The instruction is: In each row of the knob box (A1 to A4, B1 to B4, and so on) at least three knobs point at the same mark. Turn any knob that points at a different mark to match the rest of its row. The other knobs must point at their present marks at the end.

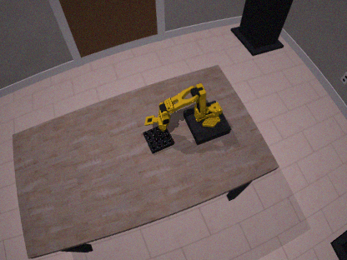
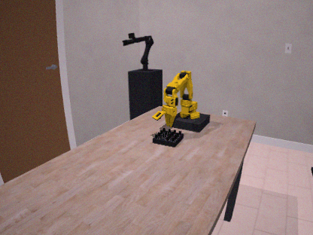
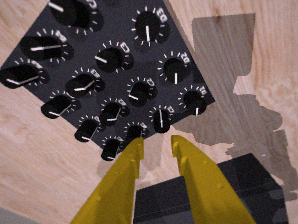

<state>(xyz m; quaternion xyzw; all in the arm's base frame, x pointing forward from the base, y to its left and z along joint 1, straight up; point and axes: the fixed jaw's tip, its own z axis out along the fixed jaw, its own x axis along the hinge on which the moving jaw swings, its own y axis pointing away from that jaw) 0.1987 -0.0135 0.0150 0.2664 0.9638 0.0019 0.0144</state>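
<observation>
The black knob box lies on the wooden table just in front of the arm; it also shows in the exterior view. In the wrist view the box fills the upper left, with several black knobs with white pointer lines. My yellow gripper hovers over the box's near edge, its tips just short of two knobs. The fingers stand almost together with a narrow gap and nothing between them. In the top and exterior views the gripper points down above the box's back edge.
The arm's black base stands right behind the box, and shows in the wrist view at the bottom. A black pedestal with a dark arm stands beyond the table. The table edge is well away from the box.
</observation>
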